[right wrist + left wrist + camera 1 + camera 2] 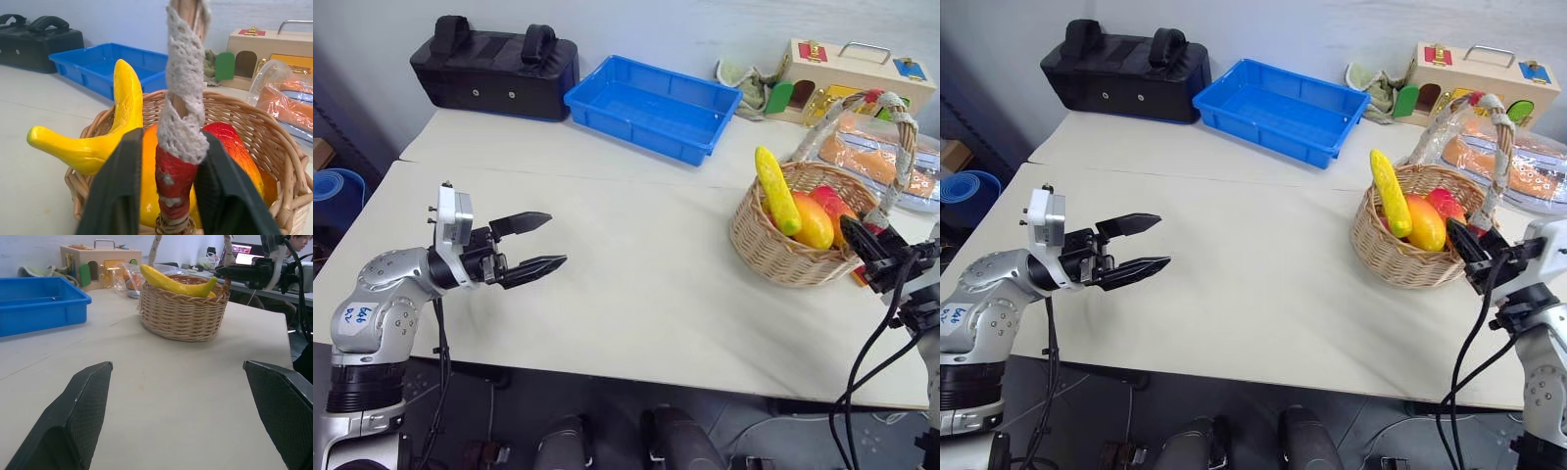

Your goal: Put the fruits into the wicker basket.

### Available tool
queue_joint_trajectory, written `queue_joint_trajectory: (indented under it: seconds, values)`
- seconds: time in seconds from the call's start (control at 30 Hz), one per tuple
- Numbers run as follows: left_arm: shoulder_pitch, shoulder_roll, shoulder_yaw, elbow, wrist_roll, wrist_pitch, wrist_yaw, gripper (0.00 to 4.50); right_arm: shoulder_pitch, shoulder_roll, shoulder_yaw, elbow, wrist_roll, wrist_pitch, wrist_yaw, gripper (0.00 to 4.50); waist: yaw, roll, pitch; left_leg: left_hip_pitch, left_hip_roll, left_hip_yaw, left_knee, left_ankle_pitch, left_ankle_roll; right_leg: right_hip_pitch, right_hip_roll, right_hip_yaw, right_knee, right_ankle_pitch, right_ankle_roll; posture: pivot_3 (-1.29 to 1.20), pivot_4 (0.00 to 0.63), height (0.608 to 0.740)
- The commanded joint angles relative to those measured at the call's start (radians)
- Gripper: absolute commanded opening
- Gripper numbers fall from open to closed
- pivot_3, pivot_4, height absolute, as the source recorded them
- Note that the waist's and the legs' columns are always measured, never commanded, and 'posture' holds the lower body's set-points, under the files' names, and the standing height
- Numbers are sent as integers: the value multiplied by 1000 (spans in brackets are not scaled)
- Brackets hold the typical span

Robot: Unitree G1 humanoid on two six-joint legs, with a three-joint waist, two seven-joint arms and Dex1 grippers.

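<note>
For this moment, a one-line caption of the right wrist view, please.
Black gripper fingers straddle the cord-wrapped handle of the round wicker basket holding a yellow banana and mangoes.

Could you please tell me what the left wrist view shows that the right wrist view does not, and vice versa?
Left wrist view alone: the open left gripper, a person at a laptop. Right wrist view alone: the black case, and the handle's red-banded base between the right gripper's fingers. Both: wicker basket, banana, blue tray, wooden box.

A white sticker (357,315) on the left arm bears handwriting.
</note>
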Motion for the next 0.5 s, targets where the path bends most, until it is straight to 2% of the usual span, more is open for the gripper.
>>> queue_joint_trajectory:
  seconds: [0.03, 0.13, 0.2, 0.33, 0.4, 0.5]
  values:
    - [12, 26, 26, 17, 23, -38, -23, 4500, 33, -54, -86, 2, 12, -79, 87, 2821, 1, 0, 0, 0, 0, 0, 0, 0, 0, 0, 0, 0, 0, 0, 0, 0, 150, 740]
    - [26, 36, 30, 42, 41, -55, -30, 4500, 85, -92, -115, 5, 21, -101, 168, 3821, 1, 0, 0, 0, 0, 0, 0, 0, 0, 0, 0, 0, -1, 0, 0, 0, 150, 740]
    - [51, 52, 33, 60, 72, -91, -41, 4500, 164, -136, -143, 18, -3, -144, 275, 4477, 2, 0, 0, 0, 0, 0, 0, 0, 0, 1, 0, 0, -1, 0, 0, 0, 150, 740]
    - [118, 83, 41, 77, 132, -161, -45, 4500, 270, -188, -173, 54, 0, -204, 445, 4477, -1, 0, 0, 1, 0, 0, -1, -1, 1, 2, 0, 0, -3, 0, 0, 0, 150, 740]
    - [182, 97, 51, 58, 173, -207, -39, 4500, 324, -197, -123, 53, -32, -270, 552, 4477, -4, 0, 0, 1, 0, 0, -1, -1, 2, 2, 0, 0, -3, 0, 0, 0, 150, 740]
    - [243, 99, 63, 40, 205, -245, -14, 4500, 345, -189, -48, 52, -71, -351, 629, 4477, -4, -1, 0, 4, 1, 0, -2, -3, 5, 4, 0, 0, -3, 0, 0, 0, 150, 740]
